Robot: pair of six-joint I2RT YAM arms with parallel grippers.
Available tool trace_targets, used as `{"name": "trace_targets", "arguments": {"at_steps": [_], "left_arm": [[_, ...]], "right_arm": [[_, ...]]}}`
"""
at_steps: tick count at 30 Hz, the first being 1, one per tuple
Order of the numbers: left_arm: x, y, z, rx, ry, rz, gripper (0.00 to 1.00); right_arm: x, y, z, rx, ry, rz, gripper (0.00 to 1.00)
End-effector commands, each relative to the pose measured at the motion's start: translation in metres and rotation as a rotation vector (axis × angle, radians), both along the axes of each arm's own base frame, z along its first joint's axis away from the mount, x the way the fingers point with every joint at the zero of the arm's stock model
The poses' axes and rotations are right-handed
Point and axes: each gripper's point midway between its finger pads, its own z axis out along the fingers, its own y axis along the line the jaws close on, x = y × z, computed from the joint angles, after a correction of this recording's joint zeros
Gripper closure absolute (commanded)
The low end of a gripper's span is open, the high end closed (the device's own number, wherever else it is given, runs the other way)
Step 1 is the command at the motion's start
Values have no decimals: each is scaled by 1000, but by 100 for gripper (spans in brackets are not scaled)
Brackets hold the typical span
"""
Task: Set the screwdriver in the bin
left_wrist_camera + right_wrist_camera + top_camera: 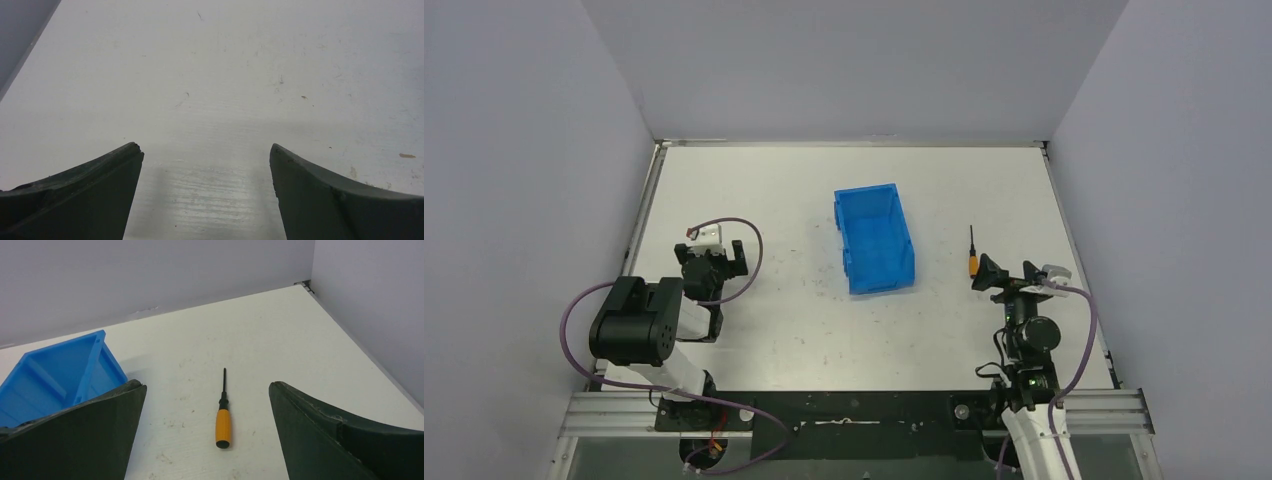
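Note:
The screwdriver (973,253), orange handle and thin black shaft, lies flat on the white table to the right of the blue bin (874,238). In the right wrist view the screwdriver (222,419) lies between and just ahead of my open fingers, shaft pointing away. The bin (55,375) shows at the left there, open and with nothing visible in it. My right gripper (1007,276) is open and empty, just near of the screwdriver's handle. My left gripper (716,256) is open and empty over bare table, left of the bin; its view (206,150) shows only tabletop and a bit of grey wall.
Grey walls enclose the table on the left, back and right. The right wall (370,305) stands close beyond the screwdriver. Purple cables (744,240) loop round both arms. A black frame rail (854,410) runs along the near edge.

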Motion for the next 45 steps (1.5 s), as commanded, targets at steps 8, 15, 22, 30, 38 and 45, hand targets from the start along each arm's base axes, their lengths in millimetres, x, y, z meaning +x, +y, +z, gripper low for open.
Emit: {"name": "trace_targets", "arguments": {"at_steps": [8,15,22,30,38,45], "left_arm": [[11,-3,20,-10,-69,-8,3],[11,-3,19,-10,-67,-7,3],[11,-3,20,-11,-69,-8,3],[11,-3,20,-10,-69,-7,3],[11,-3,20,-10,-69,-8,3],[11,-3,20,-10,-69,-8,3]], "right_arm": [[24,21,49,-35,48,113,0],[82,-4,-6,-63,616,-42,0],[102,-7,-116,-145,1070,-31,0],[105,0,-176,-133,1208,0,18],[99,5,-153,-141,1198,11,100],[113,26,-37,-225,1023,-23,100]]}}
